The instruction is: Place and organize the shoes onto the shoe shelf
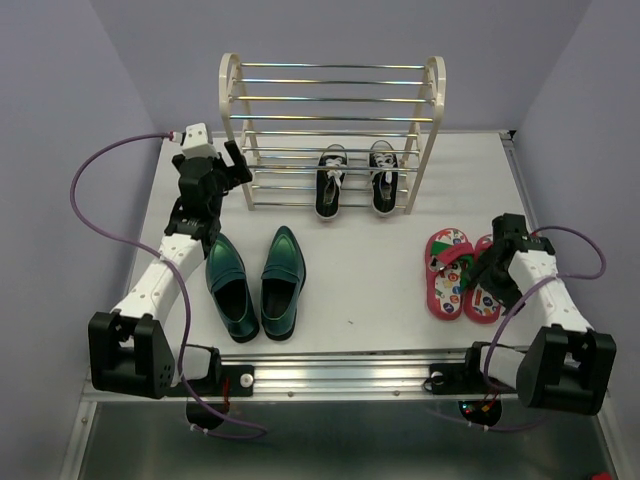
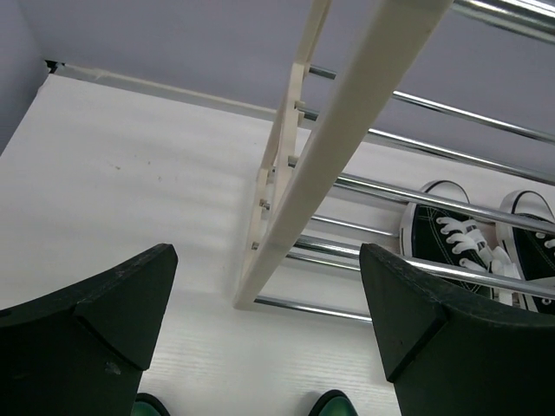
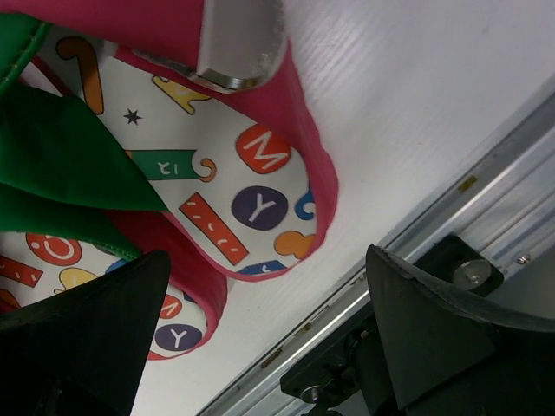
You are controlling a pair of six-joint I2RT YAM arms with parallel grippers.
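The cream shoe shelf stands at the back, and the black sneakers sit side by side on its lowest rods, right of centre. The green loafers lie on the table in front of its left end. The red flip-flops lie at the right. My left gripper is open and empty beside the shelf's left side panel. The sneakers and a loafer toe show in its wrist view. My right gripper is open just above the flip-flops' heels, holding nothing.
The table's metal front rail runs close under the right gripper. Purple walls close in the table at the back and both sides. The shelf's upper rod tiers carry nothing.
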